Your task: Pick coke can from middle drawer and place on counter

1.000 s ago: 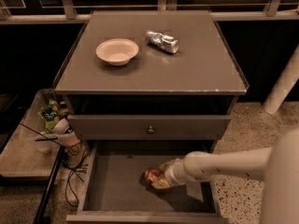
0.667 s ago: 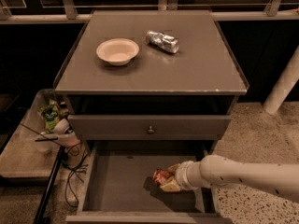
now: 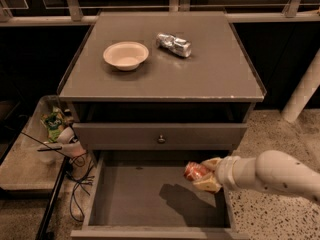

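The coke can [image 3: 193,170], small and red, is held in my gripper [image 3: 202,173] above the right side of the open middle drawer [image 3: 145,196]. The pale fingers [image 3: 208,182] are shut around the can, which hangs clear of the drawer floor and casts a shadow there. My white arm [image 3: 272,175] reaches in from the right edge. The counter [image 3: 165,66] is the flat grey cabinet top above.
A cream bowl [image 3: 125,55] and a silver foil-coloured can [image 3: 173,44] lie on the counter. A shut drawer front with a round knob [image 3: 161,139] sits just above the open drawer. A low shelf with clutter and cables [image 3: 57,134] stands at the left.
My gripper has lifted the coke can off the drawer floor and moved it up and to the right.
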`<action>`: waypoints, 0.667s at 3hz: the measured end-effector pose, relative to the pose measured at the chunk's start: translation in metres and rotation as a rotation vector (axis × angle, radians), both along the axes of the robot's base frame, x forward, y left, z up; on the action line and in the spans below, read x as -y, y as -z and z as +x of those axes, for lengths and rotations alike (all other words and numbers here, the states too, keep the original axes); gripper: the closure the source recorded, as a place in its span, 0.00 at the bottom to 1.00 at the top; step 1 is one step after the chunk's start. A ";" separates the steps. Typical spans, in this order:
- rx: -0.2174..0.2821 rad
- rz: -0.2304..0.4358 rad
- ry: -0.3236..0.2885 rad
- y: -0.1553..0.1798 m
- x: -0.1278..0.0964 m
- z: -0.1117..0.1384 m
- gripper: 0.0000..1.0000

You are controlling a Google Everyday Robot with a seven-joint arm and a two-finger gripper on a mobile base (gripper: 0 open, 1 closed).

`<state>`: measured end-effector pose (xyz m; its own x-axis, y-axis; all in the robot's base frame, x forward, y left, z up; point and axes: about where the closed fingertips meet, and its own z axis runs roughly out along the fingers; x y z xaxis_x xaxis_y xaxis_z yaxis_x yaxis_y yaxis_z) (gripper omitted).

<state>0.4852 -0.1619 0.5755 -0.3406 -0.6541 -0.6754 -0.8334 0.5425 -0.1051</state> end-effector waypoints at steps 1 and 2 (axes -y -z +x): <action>0.065 -0.067 0.054 -0.086 0.028 0.012 1.00; 0.158 -0.123 0.085 -0.194 0.036 0.028 1.00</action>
